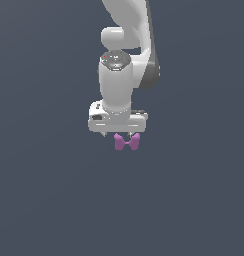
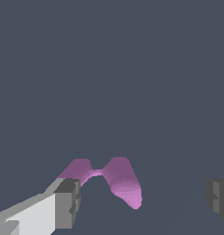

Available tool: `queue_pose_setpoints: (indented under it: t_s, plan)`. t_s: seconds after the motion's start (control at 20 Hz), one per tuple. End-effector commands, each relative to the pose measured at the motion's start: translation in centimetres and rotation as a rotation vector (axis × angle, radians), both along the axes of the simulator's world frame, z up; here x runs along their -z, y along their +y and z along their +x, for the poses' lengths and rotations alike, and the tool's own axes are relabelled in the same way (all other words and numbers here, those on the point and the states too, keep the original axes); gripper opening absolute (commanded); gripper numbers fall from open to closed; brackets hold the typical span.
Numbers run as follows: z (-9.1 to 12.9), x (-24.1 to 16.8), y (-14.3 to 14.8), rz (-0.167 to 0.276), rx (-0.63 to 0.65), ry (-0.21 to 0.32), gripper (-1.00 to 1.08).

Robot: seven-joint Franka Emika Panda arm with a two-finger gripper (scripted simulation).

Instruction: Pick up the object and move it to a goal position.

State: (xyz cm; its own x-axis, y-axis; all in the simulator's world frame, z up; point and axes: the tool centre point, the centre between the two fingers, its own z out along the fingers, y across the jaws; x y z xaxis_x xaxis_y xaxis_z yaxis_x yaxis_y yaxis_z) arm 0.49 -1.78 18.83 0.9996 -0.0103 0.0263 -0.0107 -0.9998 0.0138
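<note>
While the tool hangs spread over the pink bow-tie piece, centre it on the waist before clenching, I judge.

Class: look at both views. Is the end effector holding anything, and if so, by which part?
Nothing is held. The end effector is open, its fingers apart beside the pink bow-tie piece.

No text, label, brand mark, number or sign can be read in either view. The white arm housing is plain, apart from a small dark patterned cap on top whose markings are too blurred to make out. The magenta-pink bow-tie piece and the grey background carry no writing.
</note>
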Motion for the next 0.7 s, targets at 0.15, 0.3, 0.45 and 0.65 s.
queue_pose_setpoints:
  t_s: [0.15,0.3,0.45,0.65]
  plan:
    - [-0.11,0.15,0.07,-0.001,0.001,0.007,1.08]
    - [-0.26,0.28,0.06,-0.005,0.004,0.013,1.08]
    - [-0.25,0.27,0.04,-0.005,0.005,0.012,1.08]
    - [-0.36,0.59,0.49,0.0,-0.005,0.028,1.08]
